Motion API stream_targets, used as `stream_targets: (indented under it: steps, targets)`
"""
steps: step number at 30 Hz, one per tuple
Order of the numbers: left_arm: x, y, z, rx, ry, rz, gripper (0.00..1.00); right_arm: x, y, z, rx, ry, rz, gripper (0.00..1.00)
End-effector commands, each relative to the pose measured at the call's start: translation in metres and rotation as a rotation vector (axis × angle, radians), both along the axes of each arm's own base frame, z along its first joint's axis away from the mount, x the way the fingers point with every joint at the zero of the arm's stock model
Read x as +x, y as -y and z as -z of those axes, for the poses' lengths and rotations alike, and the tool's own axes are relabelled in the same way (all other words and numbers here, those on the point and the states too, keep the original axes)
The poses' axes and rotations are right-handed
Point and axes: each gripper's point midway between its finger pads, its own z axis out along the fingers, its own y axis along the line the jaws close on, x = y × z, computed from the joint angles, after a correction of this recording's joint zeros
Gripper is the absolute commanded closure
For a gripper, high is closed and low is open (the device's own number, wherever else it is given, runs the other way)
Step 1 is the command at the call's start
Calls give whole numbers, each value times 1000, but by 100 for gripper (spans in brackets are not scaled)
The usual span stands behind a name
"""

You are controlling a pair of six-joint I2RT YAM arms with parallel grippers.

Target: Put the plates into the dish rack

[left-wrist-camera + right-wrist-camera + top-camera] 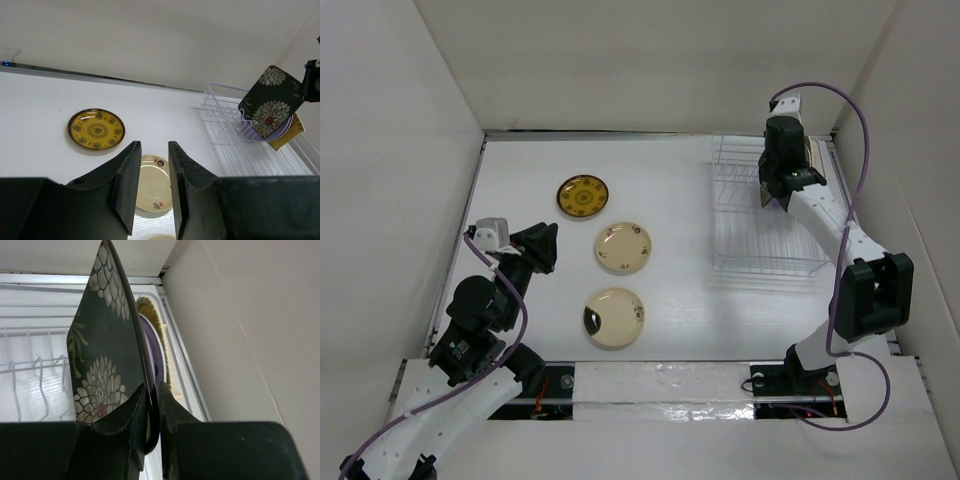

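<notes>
Right gripper (150, 392) clamped on edge of black square plate (102, 355), held on edge over dish rack (765, 266) at far right corner, just beside racked lavender plate (154, 347) and mustard plate (150, 315). Left gripper (154, 150) parted, empty, near left edge. Dark-yellow plate (583, 196) and two cream plates (623, 247) (614, 317) flat, left of centre.

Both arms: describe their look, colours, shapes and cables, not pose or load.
Left arm and right arm match: white links joined by chunky black joint housings, a thin purple cable looping along each. The left end effector and right end effector are matte black, each with two tapering wedge-shaped fingers.
</notes>
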Motion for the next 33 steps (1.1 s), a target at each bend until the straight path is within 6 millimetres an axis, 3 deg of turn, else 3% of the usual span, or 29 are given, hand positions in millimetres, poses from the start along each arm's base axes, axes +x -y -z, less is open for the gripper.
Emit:
stream_targets:
  steps: [1, 7, 9, 12, 13, 16, 18, 20, 22, 24, 25, 27, 28, 31, 32, 33]
  targets:
    - [2, 2, -8, -21, 24, 1, 74, 14, -10, -56, 78, 256, 10, 100]
    - [4, 5, -5, -12, 14, 7, 74, 11, -30, 3, 106, 207, 33, 97]
    - [4, 5, -6, -12, 15, 9, 74, 6, -33, 28, 111, 175, 50, 89]
    - [5, 5, -4, -8, 9, 6, 74, -3, -34, 47, 155, 160, 86, 68]
    - [5, 5, -3, -7, 7, 6, 74, -7, -32, 46, 174, 175, 108, 54]
    - [7, 7, -2, -1, 0, 9, 75, -16, -36, 30, 271, 218, 98, 34]
    - [8, 8, 0, 3, -6, 6, 75, -28, -36, 11, 307, 235, 78, 28]
    - [9, 7, 2, 6, -11, 1, 75, -33, -50, -5, 381, 257, 12, 25]
    - [10, 6, 2, 8, -13, -8, 76, -49, -84, -24, 448, 276, -115, 24]
    - [11, 5, 4, 12, -19, -12, 80, -67, -113, -26, 487, 261, -226, 26]
    - [11, 5, 5, 13, -22, -19, 85, -77, -150, -22, 542, 227, -340, 46]
    - [13, 4, 7, 19, -31, -28, 90, -95, -191, -2, 603, 153, -477, 88]
    - [14, 4, 8, 22, -36, -32, 98, -114, -236, 7, 689, 83, -627, 100]
    - [18, 5, 13, 35, -54, -43, 100, -150, -302, 41, 798, -67, -837, 100]
    - [19, 6, 15, 41, -62, -45, 100, -161, -325, 61, 801, -138, -875, 100]
    - [20, 5, 16, 43, -65, -48, 100, -165, -337, 71, 815, -164, -891, 97]
